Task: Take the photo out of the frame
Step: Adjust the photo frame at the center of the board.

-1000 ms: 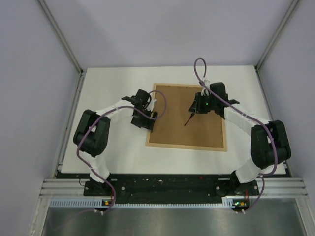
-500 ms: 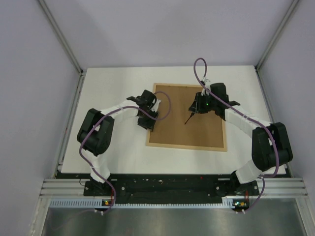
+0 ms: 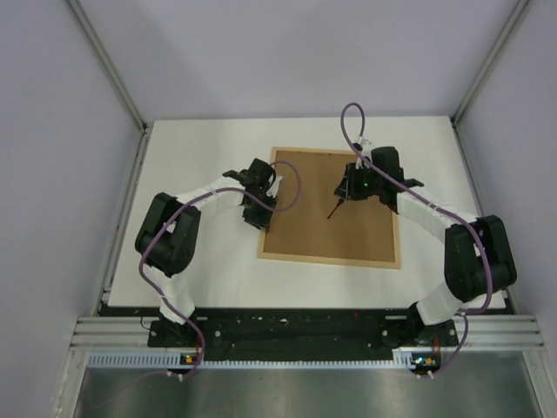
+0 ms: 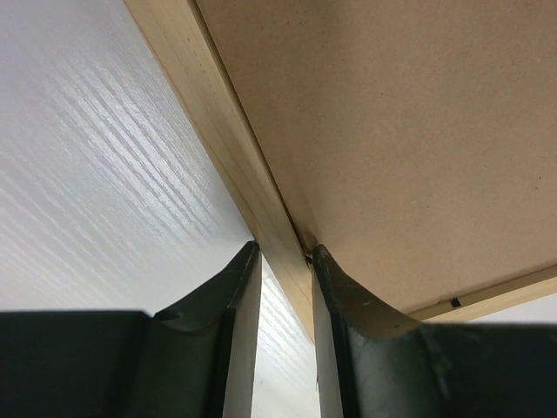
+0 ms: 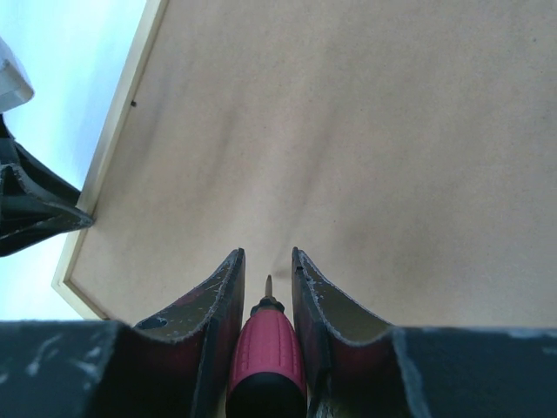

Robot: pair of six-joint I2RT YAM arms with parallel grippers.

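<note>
The frame [image 3: 329, 259] lies face down on the white table, its brown backing board [image 3: 331, 231] facing up. The photo is hidden under the board. My left gripper [image 3: 261, 213] sits at the frame's left edge. In the left wrist view its jaws [image 4: 283, 252] straddle the pale wood rim [image 4: 218, 131], one finger outside it, the other at the seam with the board [image 4: 392, 131]. My right gripper [image 3: 346, 193] hovers over the board, shut on a pink-handled screwdriver [image 5: 265, 348] whose tip points down at the board [image 5: 348, 131].
Grey walls with metal rails enclose the white table [image 3: 200, 157]. The frame's rim [image 5: 113, 148] and my left gripper's fingers [image 5: 35, 209] show at the left of the right wrist view. Purple cables loop over both arms.
My left gripper has shifted a little up and right to the frame's left edge, and its jaws have narrowed around the rim. The right arm with the screwdriver has barely moved.
</note>
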